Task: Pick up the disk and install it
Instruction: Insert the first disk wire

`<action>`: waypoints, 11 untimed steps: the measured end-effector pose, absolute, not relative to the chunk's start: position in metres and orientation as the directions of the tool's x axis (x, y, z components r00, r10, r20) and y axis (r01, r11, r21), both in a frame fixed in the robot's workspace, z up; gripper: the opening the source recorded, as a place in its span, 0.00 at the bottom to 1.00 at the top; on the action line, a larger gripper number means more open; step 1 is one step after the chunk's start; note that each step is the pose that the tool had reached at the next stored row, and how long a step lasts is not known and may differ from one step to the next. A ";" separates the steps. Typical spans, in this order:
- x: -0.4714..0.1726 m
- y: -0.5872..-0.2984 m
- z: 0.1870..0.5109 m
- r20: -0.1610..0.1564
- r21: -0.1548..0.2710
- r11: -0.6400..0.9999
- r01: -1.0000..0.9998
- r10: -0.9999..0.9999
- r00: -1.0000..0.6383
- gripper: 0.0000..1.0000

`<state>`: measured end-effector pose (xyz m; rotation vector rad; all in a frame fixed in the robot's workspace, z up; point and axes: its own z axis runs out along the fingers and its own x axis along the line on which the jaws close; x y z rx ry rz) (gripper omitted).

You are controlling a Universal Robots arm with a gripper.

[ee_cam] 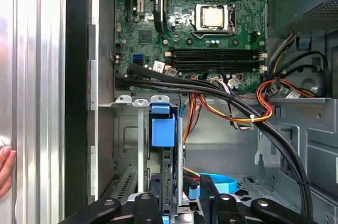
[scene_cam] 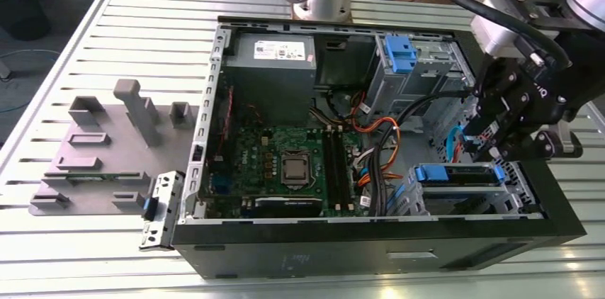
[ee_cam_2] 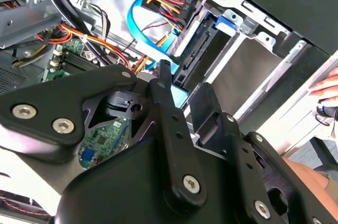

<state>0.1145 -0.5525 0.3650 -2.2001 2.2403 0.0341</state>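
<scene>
The disk lies in the lower drive bay at the corner of the open computer case on the exterior view's right, its blue end tab facing the motherboard. In the first wrist view the disk runs edge-on from its blue tab down between my fingers. My gripper hangs right over it, open and straddling it. One finger is close to the disk's side and the other stands a little apart. In the second wrist view the disk's connector end lies just beyond my gripper.
The motherboard covers the left part of the case floor in the exterior view, with the grey power-supply box and a taller blue-tabbed cage at the back. Black and orange cables cross close to the bay. A grey fixture plate lies outside. A person's hand rests by the case.
</scene>
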 end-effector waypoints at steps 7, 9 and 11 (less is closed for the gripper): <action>0.115 -0.551 0.359 -0.016 0.014 0.018 -1.000 -1.000 -0.018 0.42; 0.116 -0.550 0.357 -0.016 0.014 0.018 -1.000 -1.000 -0.019 0.42; 0.116 -0.550 0.356 -0.016 0.014 0.019 -1.000 -1.000 -0.019 0.42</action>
